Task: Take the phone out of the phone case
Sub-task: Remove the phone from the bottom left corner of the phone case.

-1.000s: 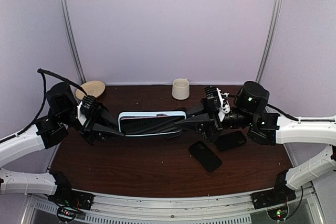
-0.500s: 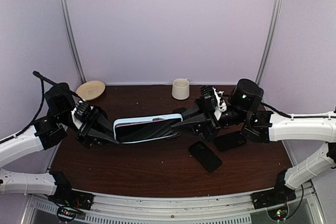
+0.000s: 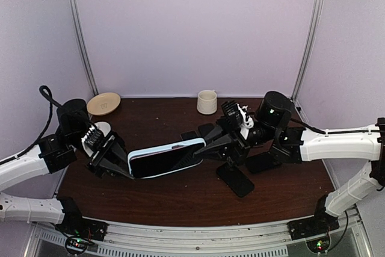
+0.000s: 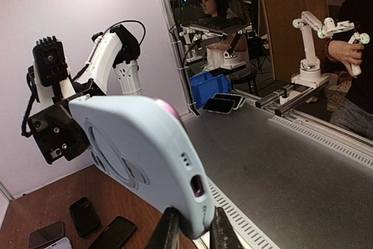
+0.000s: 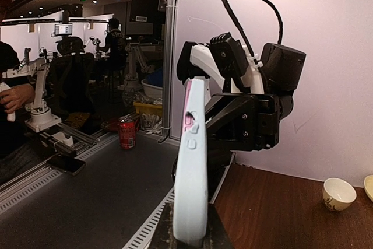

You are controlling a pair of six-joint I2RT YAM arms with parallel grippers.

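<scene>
Above mid dark-brown surface (image 3: pixel 180 197), aloft: black-screened phone (image 3: pixel 161 162) inside pale-blue rubbery case (image 3: pixel 162 147); left pincer (image 3: pixel 127 170) clamped on left end, right pincer (image 3: pixel 201 148) clamped on right end. Unseparated; next: peel case edge off.

Phone case (image 3: pixel 171 147): pale blue, soft-looking, rounded corners. Its back has an embossed ring, and the end has 3 small holes + an oval port cutout (left wrist view). Phone (image 3: pixel 161 162) sits inside the case, dark screen toward the top cam, pink edge showing at the case rim. The right wrist view shows a pink strip in a side cutout w/ 2 moulded buttons below it. The pair is held off the table, long axis L-R and tilted, right end higher + farther back. The left gripper (image 3: pixel 123 170) pinches the left end and the right gripper (image 3: pixel 201 148) the right end.
</scene>
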